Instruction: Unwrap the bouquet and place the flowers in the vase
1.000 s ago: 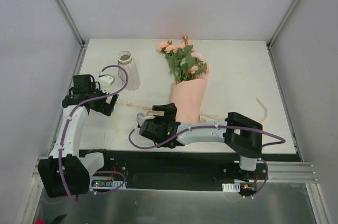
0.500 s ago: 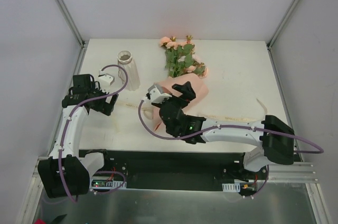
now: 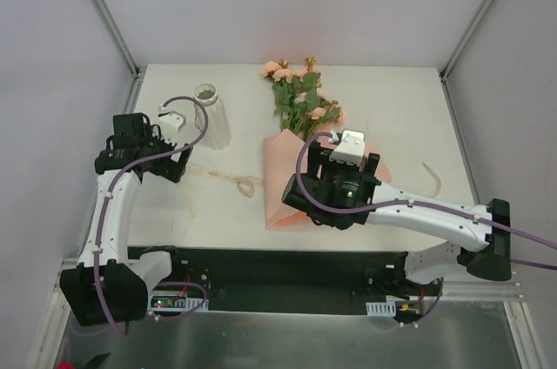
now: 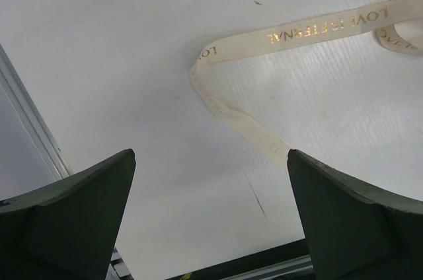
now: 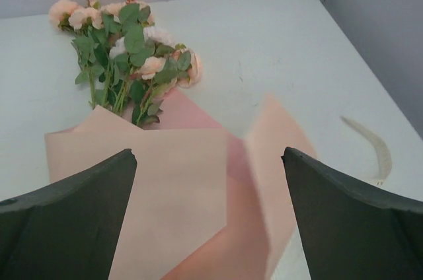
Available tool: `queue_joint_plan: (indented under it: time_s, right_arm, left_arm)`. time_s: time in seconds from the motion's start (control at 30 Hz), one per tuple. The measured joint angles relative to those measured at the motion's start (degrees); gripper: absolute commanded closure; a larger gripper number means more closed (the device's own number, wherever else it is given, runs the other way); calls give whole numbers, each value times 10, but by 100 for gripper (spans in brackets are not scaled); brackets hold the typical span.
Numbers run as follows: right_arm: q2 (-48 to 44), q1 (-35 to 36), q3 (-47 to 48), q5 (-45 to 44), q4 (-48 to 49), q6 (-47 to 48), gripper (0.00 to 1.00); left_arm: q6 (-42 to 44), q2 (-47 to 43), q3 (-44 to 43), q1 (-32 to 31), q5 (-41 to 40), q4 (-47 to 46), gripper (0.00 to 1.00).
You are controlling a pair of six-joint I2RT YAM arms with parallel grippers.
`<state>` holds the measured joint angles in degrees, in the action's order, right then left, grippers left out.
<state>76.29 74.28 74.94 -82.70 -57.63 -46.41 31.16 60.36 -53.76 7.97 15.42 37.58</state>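
At the middle of the white table point(image 3: 392, 108) lies the bouquet point(image 3: 300, 138), its roses point(image 3: 298, 95) pointing to the far edge and its pale pink wrapping paper point(image 5: 172, 187) partly unfolded, one flap standing up on the right. The cream ribbon point(image 4: 244, 121) is off and lies loose on the table to the left of the paper. The right gripper point(image 5: 208, 161) hovers over the paper with its fingers spread wide and nothing between them. The left gripper point(image 4: 211, 154) hangs above the ribbon, just beside the white ribbed vase point(image 3: 211, 117), also spread and empty. The paper looks thin and light, likely to slide or crumple rather than lift cleanly, so a free corner or the raised flap seems the best place to pinch it. The flowers look light and springy on thin stems; gripping low on the bunched stems, below the leaves, should spare the blooms. The vase's narrow mouth will demand careful aim, and the vase could tip.
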Motion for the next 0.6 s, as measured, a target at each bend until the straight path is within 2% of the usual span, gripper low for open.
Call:
queue_joint_plan:
  time_s: [0.1,0.23,0.33,0.4,0.5,0.53,0.6]
  right_arm:
    - [19,-8,-16,24,-89,-146,3]
    - [2,-63,-13,33,-142,-218,3]
    - [-33,-134,10,42,-145,-134,3]
    - [-93,-191,-25,94,-41,-15,1]
    - [-177,-341,-118,287,98,94,5]
    - [-182,-400,-141,358,128,117,6]
    - [-167,-459,-178,470,190,155,8]
  left_arm:
    - [0,-1,-29,0,9,16,1]
    - [6,-7,-48,0,11,27,1]
    - [12,-9,-52,0,11,37,1]
    - [14,-9,-53,0,12,42,1]
    - [15,-9,-55,0,12,54,1]
    - [15,-9,-56,0,13,55,1]
    - [16,-13,-56,0,15,58,1]
